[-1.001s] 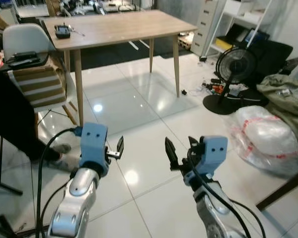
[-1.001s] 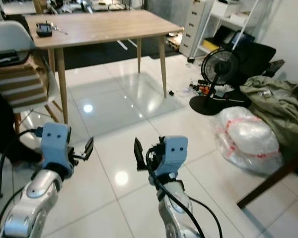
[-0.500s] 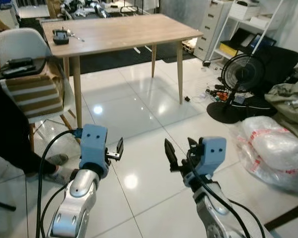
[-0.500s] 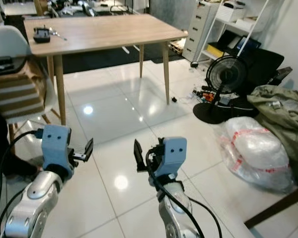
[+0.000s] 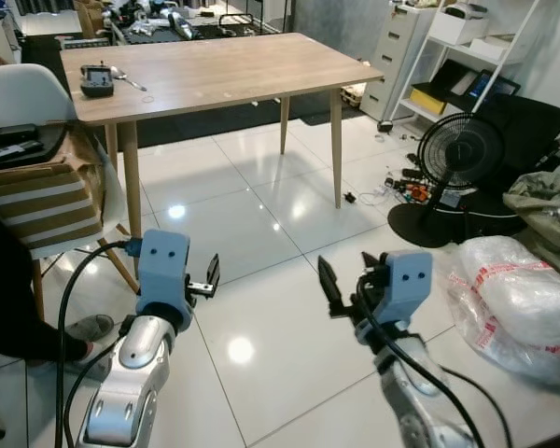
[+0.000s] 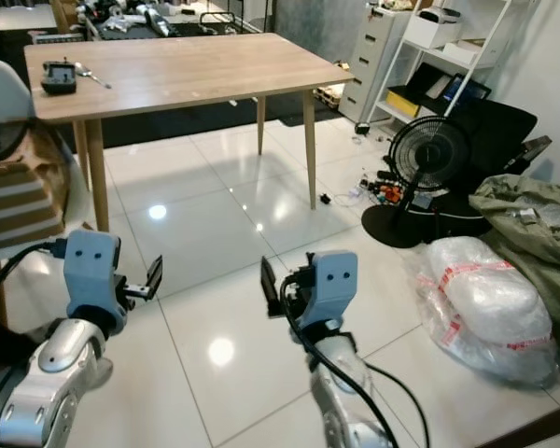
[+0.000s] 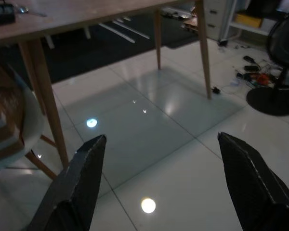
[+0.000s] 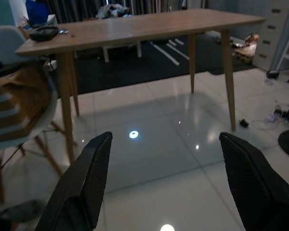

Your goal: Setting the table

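Observation:
A light wooden table (image 5: 233, 70) stands ahead across the tiled floor. A small black device (image 5: 96, 79) and a spoon (image 5: 129, 82) lie near the table's left end. My left gripper (image 5: 211, 277) is held up in front of me, open and holding nothing. My right gripper (image 5: 345, 280) is raised beside it, also open and holding nothing. Through the left wrist camera the two black fingers (image 7: 82, 185) frame the table legs and glossy tiles. The right wrist camera looks between its fingers (image 8: 253, 180) at the tiled floor under the table.
A white chair (image 5: 37, 177) with a striped bundle stands at the table's left end, and a person's dark leg and shoe (image 5: 86, 327) are beside it. On the right are a black floor fan (image 5: 462, 159), loose cables (image 5: 406, 182), a white plastic bag (image 5: 518, 299) and shelving (image 5: 467, 37).
The whole view has shifted as the camera moved closer to the table. Both grippers stay raised and open, now a little farther apart.

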You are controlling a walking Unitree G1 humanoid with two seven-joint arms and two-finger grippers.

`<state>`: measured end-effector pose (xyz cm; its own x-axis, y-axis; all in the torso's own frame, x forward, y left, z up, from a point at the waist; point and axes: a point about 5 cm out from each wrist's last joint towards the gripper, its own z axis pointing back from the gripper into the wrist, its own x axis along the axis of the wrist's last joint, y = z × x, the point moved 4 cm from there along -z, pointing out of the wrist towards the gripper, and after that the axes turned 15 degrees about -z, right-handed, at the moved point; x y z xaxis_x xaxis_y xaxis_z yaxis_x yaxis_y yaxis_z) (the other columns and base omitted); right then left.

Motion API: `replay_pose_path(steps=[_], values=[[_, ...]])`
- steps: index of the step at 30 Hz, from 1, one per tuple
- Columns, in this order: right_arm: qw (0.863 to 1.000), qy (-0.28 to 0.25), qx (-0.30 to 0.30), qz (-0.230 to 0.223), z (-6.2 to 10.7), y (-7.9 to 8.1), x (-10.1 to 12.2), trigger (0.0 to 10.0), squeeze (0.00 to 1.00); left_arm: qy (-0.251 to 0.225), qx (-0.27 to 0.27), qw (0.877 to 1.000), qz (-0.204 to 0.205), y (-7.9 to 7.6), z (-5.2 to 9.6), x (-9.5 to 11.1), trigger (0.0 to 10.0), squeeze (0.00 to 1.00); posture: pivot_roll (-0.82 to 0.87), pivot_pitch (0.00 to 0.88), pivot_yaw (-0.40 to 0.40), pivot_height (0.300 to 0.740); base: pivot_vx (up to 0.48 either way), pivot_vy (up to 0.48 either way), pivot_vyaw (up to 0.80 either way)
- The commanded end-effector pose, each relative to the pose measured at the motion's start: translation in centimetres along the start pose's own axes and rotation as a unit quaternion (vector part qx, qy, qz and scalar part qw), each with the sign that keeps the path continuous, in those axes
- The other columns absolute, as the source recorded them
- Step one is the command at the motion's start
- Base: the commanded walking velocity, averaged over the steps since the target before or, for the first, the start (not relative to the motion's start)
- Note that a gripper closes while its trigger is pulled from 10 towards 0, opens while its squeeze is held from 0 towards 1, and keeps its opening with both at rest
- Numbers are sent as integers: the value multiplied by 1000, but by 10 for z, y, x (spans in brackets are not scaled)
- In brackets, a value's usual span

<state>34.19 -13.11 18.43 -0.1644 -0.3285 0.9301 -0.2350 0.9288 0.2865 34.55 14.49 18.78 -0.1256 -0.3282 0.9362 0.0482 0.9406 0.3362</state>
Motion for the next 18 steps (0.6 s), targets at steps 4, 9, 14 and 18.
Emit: replay_pose_path(steps=[4,9,14,18], values=[[999,2,-41,1,1,-27,2,10000,0,16,-2,1000,-19,1,7,-15,10000,0,104,104,2,740,480,0,0],[998,11,-54,-11,2,-43,3,10000,0,12,0,999,-36,-1,9,-16,10000,0,101,110,-6,740,480,0,0],[999,13,-49,-3,-1,-44,6,10000,0,8,3,999,-34,-2,9,-14,10000,0,105,114,-19,740,480,0,0],[999,13,-48,-9,-4,-44,6,10000,0,5,9,1000,-28,-2,9,-12,10000,0,106,117,-30,740,480,0,0]])
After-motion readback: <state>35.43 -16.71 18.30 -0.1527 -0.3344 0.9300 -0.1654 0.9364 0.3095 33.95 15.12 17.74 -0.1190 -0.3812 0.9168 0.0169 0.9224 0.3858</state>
